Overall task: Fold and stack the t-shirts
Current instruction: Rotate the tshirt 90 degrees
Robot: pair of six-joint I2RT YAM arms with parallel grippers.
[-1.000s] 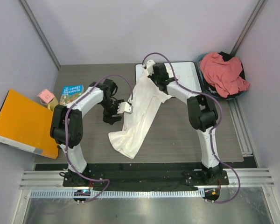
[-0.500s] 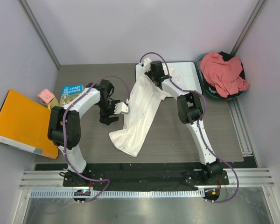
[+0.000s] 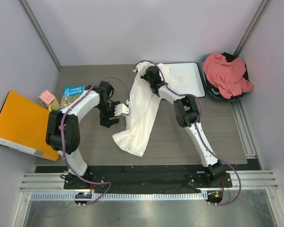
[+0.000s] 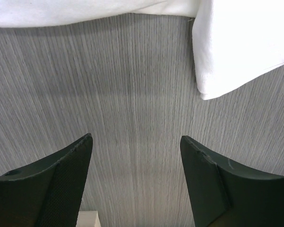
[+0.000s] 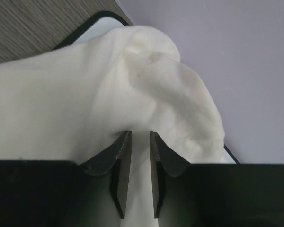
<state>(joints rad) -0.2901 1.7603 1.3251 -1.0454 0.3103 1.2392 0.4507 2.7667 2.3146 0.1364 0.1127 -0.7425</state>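
Observation:
The white t-shirt (image 3: 139,111) hangs as a long crumpled strip from the table's back middle down to its front. My right gripper (image 3: 149,75) is slightly open at its upper end, with cloth bunched between and above the fingers in the right wrist view (image 5: 140,135). My left gripper (image 3: 121,109) is open and empty just left of the shirt's edge. In the left wrist view (image 4: 136,139) bare table lies between the jaws and the white t-shirt (image 4: 246,47) is beyond the fingertips. The salmon t-shirt (image 3: 227,74) lies heaped in a dark basket (image 3: 213,93) at the back right.
A glossy whiteboard (image 3: 187,78) lies at the back, right of the right gripper. An orange folder (image 3: 23,124), a book (image 3: 73,94) and a pink cube (image 3: 46,97) sit at the left. Grey walls close in at the back and on both sides.
My right gripper has moved left and back with the shirt's upper end, with the cloth still over the whiteboard's left part. My left gripper has shifted slightly left and stays open.

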